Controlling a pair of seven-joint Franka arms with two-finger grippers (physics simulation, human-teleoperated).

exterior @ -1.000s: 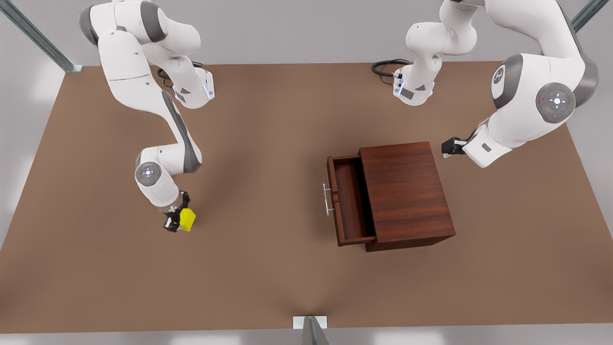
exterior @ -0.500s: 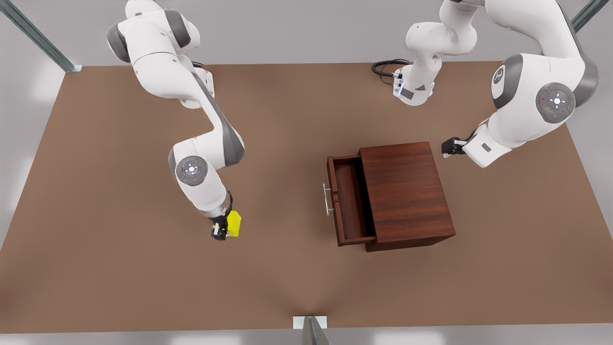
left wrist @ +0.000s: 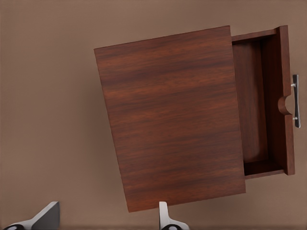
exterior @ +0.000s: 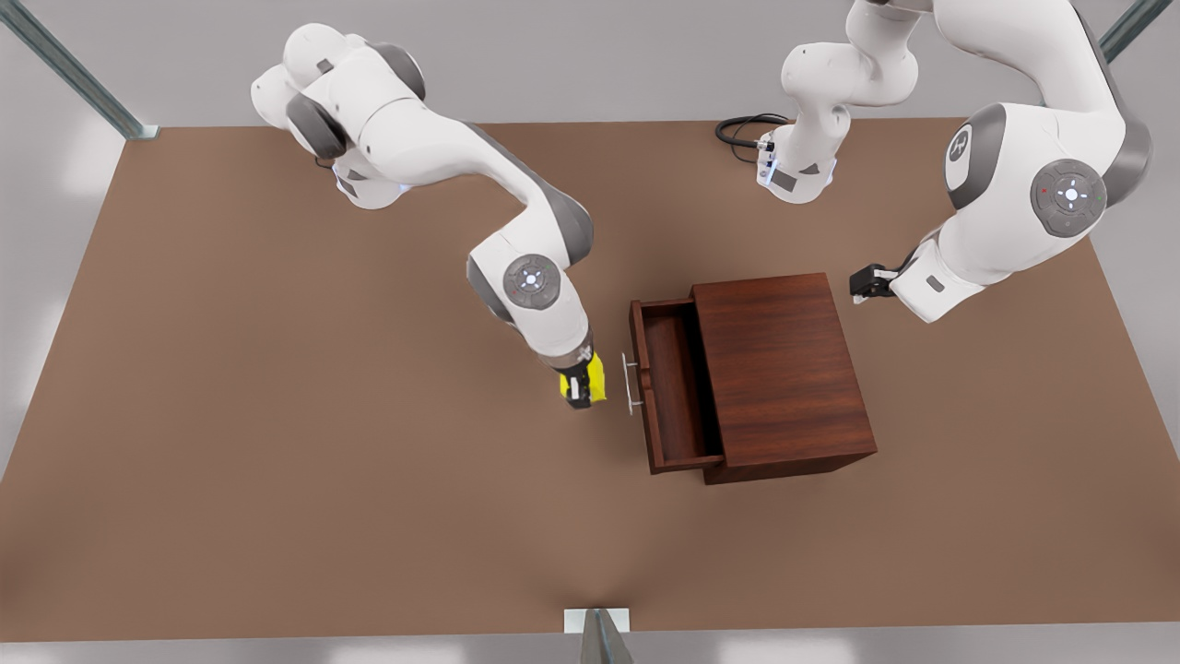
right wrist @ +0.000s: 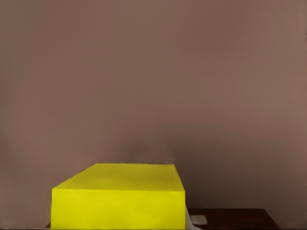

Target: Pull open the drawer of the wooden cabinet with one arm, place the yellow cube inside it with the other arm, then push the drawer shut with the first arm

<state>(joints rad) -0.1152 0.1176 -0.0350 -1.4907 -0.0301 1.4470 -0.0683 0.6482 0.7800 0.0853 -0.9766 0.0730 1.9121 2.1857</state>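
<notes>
Near the middle of the brown tabletop [exterior: 277, 461], the right claw [exterior: 579, 385] hangs clamped on the yellow cube [exterior: 593, 378], carrying it clear of the surface and just beside the drawer's metal handle [exterior: 631, 384]. Closer to the tabletop's far edge than its near one, the wooden cabinet [exterior: 784, 369] stands with its drawer [exterior: 668, 387] pulled out toward the front view's left, its inside bare. Beyond the cabinet's back, toward the tabletop's far corner on the front view's right, the left claw [exterior: 865, 282] waits above the surface with its fingers [left wrist: 165, 218] spread apart; its wrist camera looks down on the cabinet top and the open drawer.
</notes>
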